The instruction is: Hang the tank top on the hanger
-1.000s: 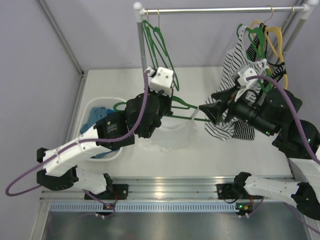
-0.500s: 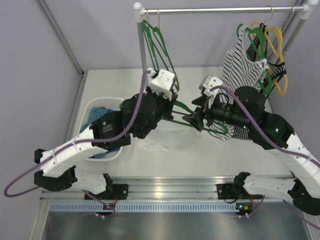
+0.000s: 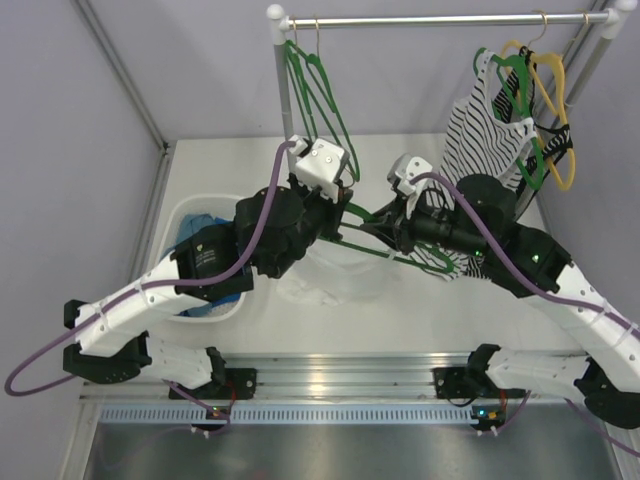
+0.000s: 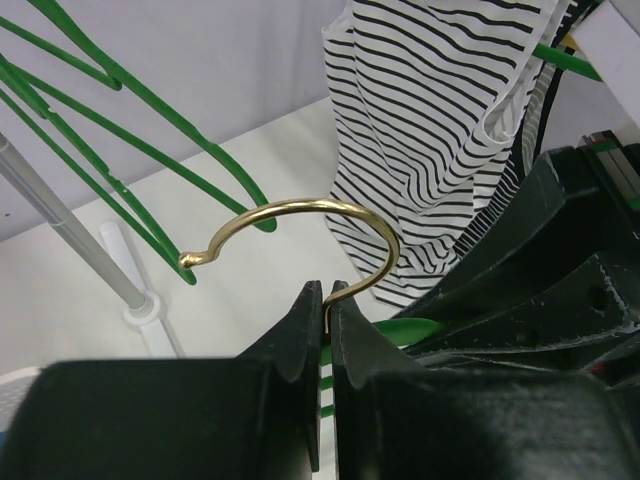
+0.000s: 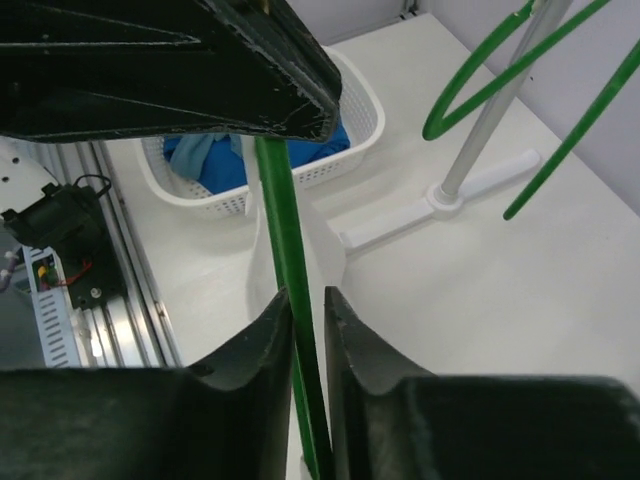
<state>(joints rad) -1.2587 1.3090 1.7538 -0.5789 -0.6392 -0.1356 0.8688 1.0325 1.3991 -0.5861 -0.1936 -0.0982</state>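
Two-arm dressing of a hanger, seen from above and from both wrists. Nearest, the arm bases stand on an aluminium rail (image 3: 340, 385) at the near edge of the white table (image 3: 420, 320). Just beyond, at the left, a white basket (image 3: 172, 228) holds blue clothes (image 3: 195, 232). At mid-table the tank top (image 3: 318, 290) hangs by a strap from the hanger (image 3: 385, 250), which is held up between the two arms. The left gripper (image 4: 325, 300) is clenched on the stem of the brass hook (image 4: 300, 204). The right gripper (image 5: 308, 300), coming in from the right, has its jaws closed against one green arm of the hanger. Whether the other strap is already threaded over a hanger shoulder cannot be told, since the fabric is thin and partly hidden by the arms. The task therefore reads as in mid-course: the hanger is picked and steadied, and the garment is seen hanging from it by a strap. Farthest, the rack bar (image 3: 430, 18) carries spare green hangers (image 3: 315, 90) at the left, and a striped top (image 3: 480, 125) and a yellow hanger (image 3: 555, 90) at the right. No brand, label or writing can be read.
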